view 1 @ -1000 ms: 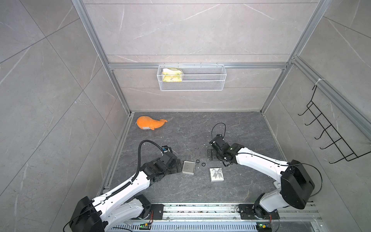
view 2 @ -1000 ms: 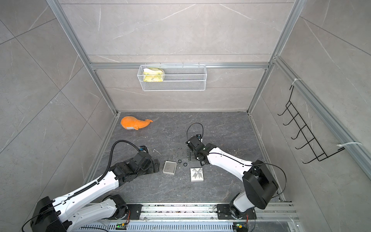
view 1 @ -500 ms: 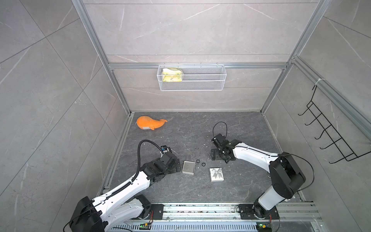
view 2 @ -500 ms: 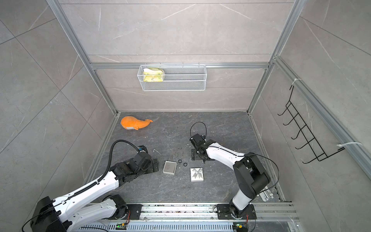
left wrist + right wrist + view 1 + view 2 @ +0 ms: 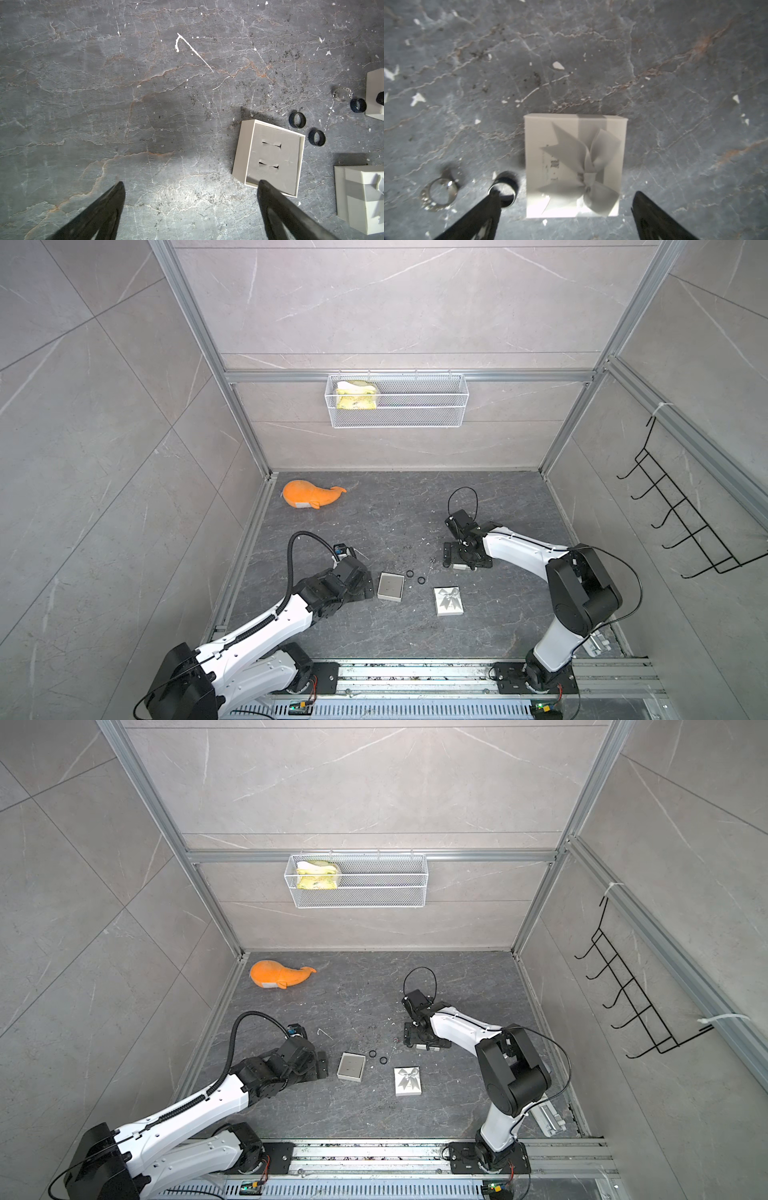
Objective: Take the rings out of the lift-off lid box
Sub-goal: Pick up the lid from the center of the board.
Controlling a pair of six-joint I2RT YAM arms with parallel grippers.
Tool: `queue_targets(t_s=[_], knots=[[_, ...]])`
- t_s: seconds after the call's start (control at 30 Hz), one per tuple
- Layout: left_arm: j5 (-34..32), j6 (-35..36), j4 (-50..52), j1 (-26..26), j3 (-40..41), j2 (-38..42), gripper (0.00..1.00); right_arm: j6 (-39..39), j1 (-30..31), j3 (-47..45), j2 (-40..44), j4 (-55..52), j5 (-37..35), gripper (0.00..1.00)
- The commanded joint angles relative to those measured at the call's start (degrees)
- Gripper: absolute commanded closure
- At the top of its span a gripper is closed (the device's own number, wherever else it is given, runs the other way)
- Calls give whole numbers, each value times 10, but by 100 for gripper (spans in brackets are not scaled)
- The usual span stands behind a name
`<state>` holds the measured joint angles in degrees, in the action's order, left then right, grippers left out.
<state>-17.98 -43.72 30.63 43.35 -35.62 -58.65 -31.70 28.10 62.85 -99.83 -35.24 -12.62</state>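
**Top views:** Open box base (image 5: 390,587) sits on the surface (image 5: 374,510), just beside the left pincer (image 5: 368,587). Two black rings (image 5: 410,573) lie on the surface just off the base's far corner, clear of it. Bow lid (image 5: 448,600) rests apart from the base and is judged to be the lifted-off top. Right pincer (image 5: 465,562) hangs low farther back; the edge of a small white box shows under it. Third ring too small to confirm. Same layout in both top views.

**Left wrist:** Left pincer (image 5: 191,182) is spread wide w/ only bare surface between the fingers. One tip overlaps the base's corner in view; contact not confirmed. The base insert shows two empty slots and no ring inside. Two rings lie beside the base. The third black ring (image 5: 357,105) is farther off, just beside a small bow box (image 5: 374,93), w/ a silver ring (image 5: 341,94) near.

**Right wrist:** Right pincer (image 5: 565,192) is also spread wide and grips nothing. The small bow box shows between the fingers, lower down. One finger overlaps the third black ring in view.

**Step:** Removal appears done, w/ all three black rings out of the base. Next move, by my judgement: right pincer goes down to the small bow box and closes.

**Vs earlier frames:** Right arm's elbow has risen and folded back toward its mount, while its wrist has moved sideways and down. Left arm, boxes and rings are unchanged.
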Motion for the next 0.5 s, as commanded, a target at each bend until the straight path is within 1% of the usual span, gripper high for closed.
queue_targets(t_s=[0.0, 0.23, 0.47], knots=[[-10, -1, -9, -5, 2, -4, 0, 7, -4, 26, -17, -18, -2, 1], [-9, -2, -12, -5, 5, -7, 0, 16, -12, 43, -45, -18, 2, 1], [-6, 0, -13, -5, 4, -18, 0, 7, -20, 39, -51, -15, 1, 1]])
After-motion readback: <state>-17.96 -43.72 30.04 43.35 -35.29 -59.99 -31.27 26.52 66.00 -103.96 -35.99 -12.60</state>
